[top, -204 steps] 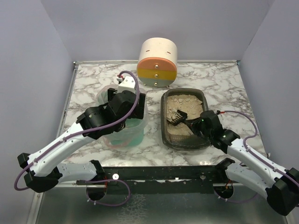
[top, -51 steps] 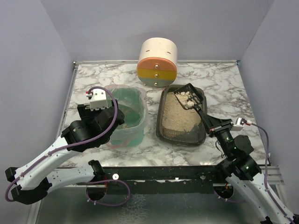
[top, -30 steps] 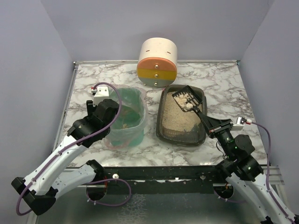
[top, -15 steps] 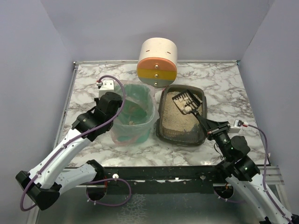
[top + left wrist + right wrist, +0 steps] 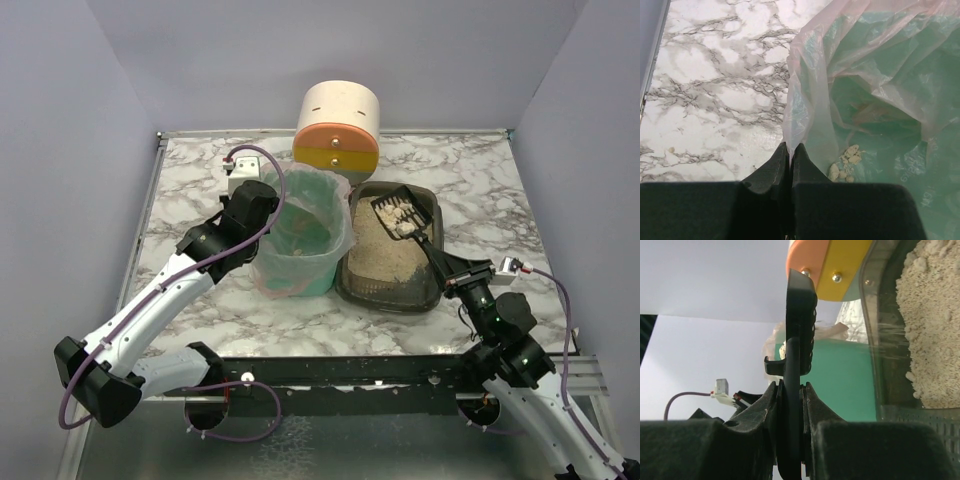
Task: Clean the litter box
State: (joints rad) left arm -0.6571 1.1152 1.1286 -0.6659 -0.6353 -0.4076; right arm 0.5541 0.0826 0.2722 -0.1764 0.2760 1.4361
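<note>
I count one litter box (image 5: 390, 300), one green bin (image 5: 300, 272), one scoop (image 5: 400, 215) and one striped cylinder (image 5: 337, 135). The box is a shallow dark grey tray of beige litter, just right of the bin. My left gripper (image 5: 790, 150) pinches the bin's clear liner (image 5: 810, 100), and my right gripper (image 5: 790, 390) clamps the scoop's handle.

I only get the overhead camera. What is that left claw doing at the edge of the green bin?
Observer: In the left wrist camera, the left gripper is pinched shut on the edge of the clear bag liner.
Visitor: Anything inside the bag?
Observer: A few pale clumps lie at its bottom.
Visitor: And the scoop?
Observer: The right wrist camera shows the right gripper shut on the black scoop's handle.
</note>
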